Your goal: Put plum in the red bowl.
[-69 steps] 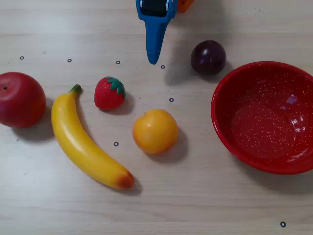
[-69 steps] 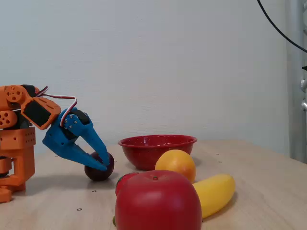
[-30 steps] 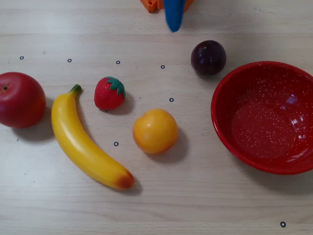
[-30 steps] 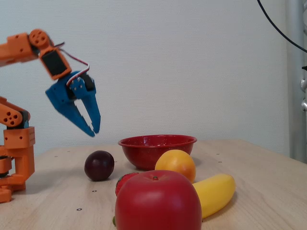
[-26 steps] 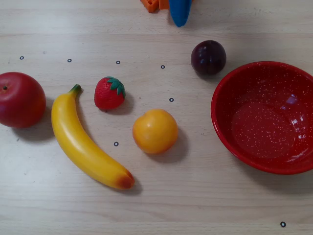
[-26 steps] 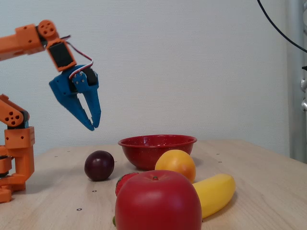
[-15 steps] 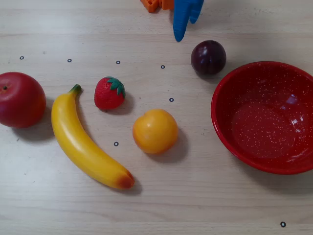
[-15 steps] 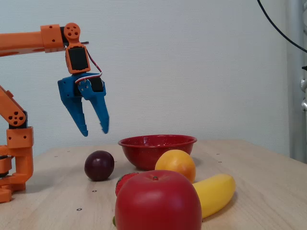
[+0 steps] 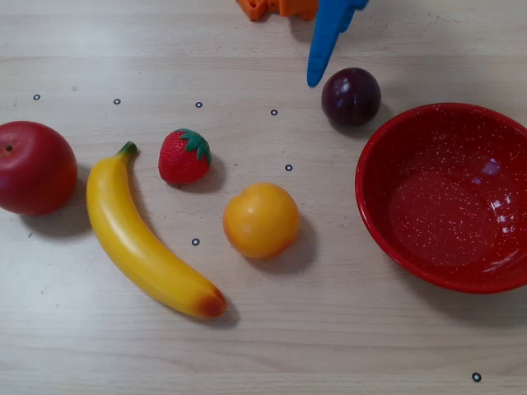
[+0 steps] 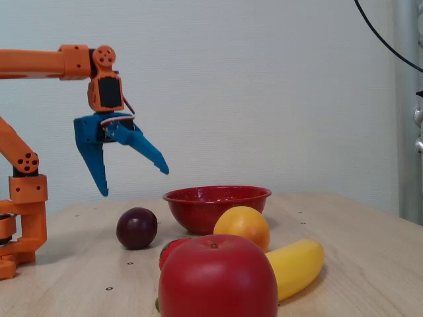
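The plum (image 9: 351, 96) is a small, dark purple, glossy ball lying on the wooden table just beyond the upper left rim of the red bowl (image 9: 445, 206) in the overhead view. In the fixed view the plum (image 10: 137, 228) lies left of the red bowl (image 10: 198, 214), a little apart from it. My gripper (image 10: 134, 183) is open and empty, with blue fingers spread wide, hanging above the plum and clear of it. In the overhead view only one blue finger (image 9: 325, 41) shows, its tip just left of the plum.
An orange (image 9: 261, 220), a strawberry (image 9: 184, 155), a banana (image 9: 140, 239) and a red apple (image 9: 34, 167) lie left of the bowl. The orange arm base (image 10: 26, 198) stands at the left in the fixed view. The apple (image 10: 217, 277) fills the foreground there.
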